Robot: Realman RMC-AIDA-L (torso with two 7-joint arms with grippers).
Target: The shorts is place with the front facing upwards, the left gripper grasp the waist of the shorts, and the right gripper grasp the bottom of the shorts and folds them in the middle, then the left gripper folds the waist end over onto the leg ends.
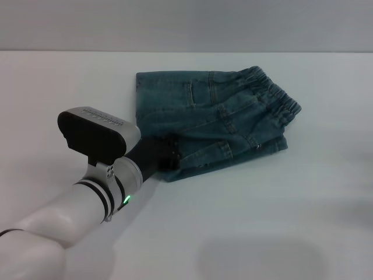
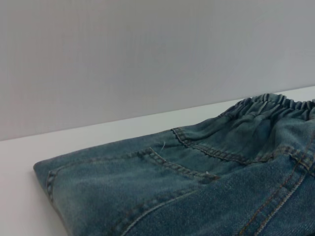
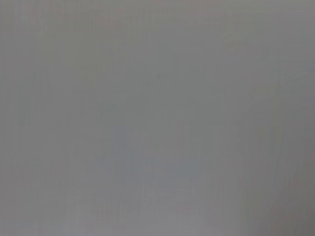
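Your left gripper point(image 1: 170, 156) sits at the shorts' point(image 1: 215, 116) seven-o'clock corner — grip unreadable, I cannot tell — so a blind lift may unfold the layers.

Soft, even, dim-grey light; faint shadow on the table point(image 1: 262, 256); right wrist view featureless.

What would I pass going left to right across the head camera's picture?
Left arm → left gripper at the near edge of the shorts → shorts → waist.
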